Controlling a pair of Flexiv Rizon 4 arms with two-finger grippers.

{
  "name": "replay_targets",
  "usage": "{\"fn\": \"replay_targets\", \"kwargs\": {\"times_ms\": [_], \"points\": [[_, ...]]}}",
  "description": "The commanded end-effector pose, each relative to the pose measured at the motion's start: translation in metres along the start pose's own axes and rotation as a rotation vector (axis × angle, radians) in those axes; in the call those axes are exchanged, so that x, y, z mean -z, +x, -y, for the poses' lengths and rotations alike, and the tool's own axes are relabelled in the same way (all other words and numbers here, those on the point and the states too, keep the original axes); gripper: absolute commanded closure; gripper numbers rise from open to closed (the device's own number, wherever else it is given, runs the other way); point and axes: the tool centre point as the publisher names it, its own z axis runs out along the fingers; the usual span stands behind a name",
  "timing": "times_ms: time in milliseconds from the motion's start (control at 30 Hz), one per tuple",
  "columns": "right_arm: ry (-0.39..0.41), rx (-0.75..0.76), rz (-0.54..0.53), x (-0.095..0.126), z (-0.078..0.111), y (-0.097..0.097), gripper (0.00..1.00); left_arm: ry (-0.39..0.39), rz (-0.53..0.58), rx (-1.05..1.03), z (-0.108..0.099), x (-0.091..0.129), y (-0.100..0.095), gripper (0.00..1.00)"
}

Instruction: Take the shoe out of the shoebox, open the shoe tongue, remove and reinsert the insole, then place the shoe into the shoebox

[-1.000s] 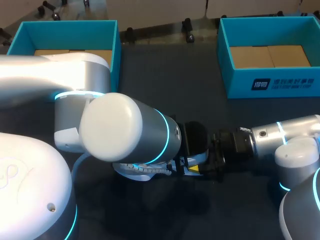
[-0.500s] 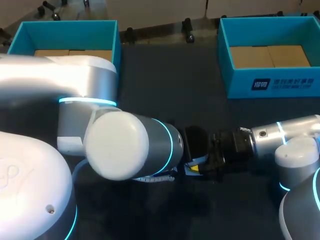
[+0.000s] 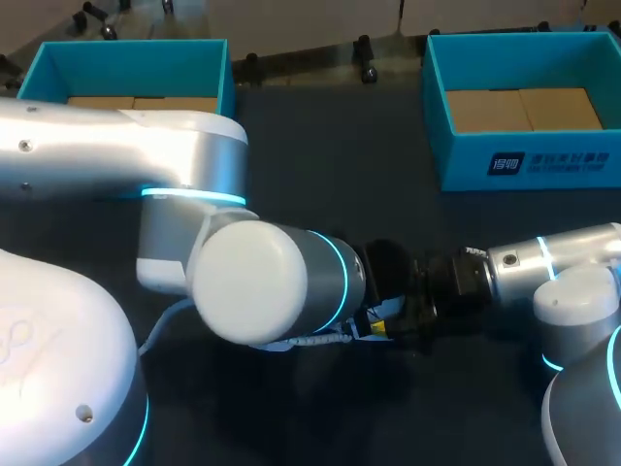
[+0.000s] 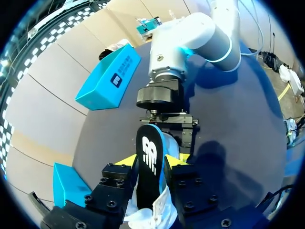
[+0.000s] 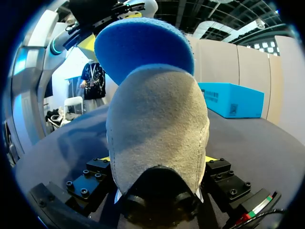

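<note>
The shoe [image 5: 157, 129], grey suede with white parts [image 4: 159, 210], lies low over the dark table between my two arms. My right gripper [image 5: 157, 167] is shut on its suede end, one finger on each flank. The insole [image 4: 148, 148] has a black top with a white logo and a blue underside [image 5: 143, 47]. It sticks up out of the shoe. My left gripper [image 4: 151, 162] comes from the opposite end, both yellow tips against the insole's side edges. In the head view my left arm hides most of the shoe [image 3: 301, 340]; the right gripper [image 3: 412, 311] shows beside it.
Two teal shoeboxes stand at the back of the table, one at the left [image 3: 218, 78] and one at the right [image 3: 524, 160], each showing a brown cardboard floor. Dark tabletop lies between them and the arms.
My left arm has swung to the right and nearer the front, covering more of the shoe in the head view. The right arm has kept still.
</note>
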Motion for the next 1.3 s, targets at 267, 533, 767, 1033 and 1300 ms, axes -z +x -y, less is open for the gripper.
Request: {"fn": "replay_targets", "kwargs": {"times_ms": [267,533,767,1033,1300], "points": [[0.004,0.0,0.001,-0.002,0.0,0.001,1.0,-0.012,0.019,0.019,0.004,-0.028,0.001,0.67],[0.004,0.0,0.001,-0.002,0.0,0.001,1.0,-0.015,0.025,0.035,0.004,-0.034,-0.003,0.83],[0.004,0.0,0.001,-0.002,0.0,0.001,1.0,-0.013,0.037,0.042,0.003,-0.031,-0.009,1.0],[0.004,0.0,0.001,-0.002,0.0,0.001,1.0,0.013,0.031,0.045,0.002,-0.009,-0.011,1.0],[0.004,0.0,0.001,-0.002,0.0,0.001,1.0,0.029,0.022,0.039,-0.002,0.006,-0.006,1.0]]}}
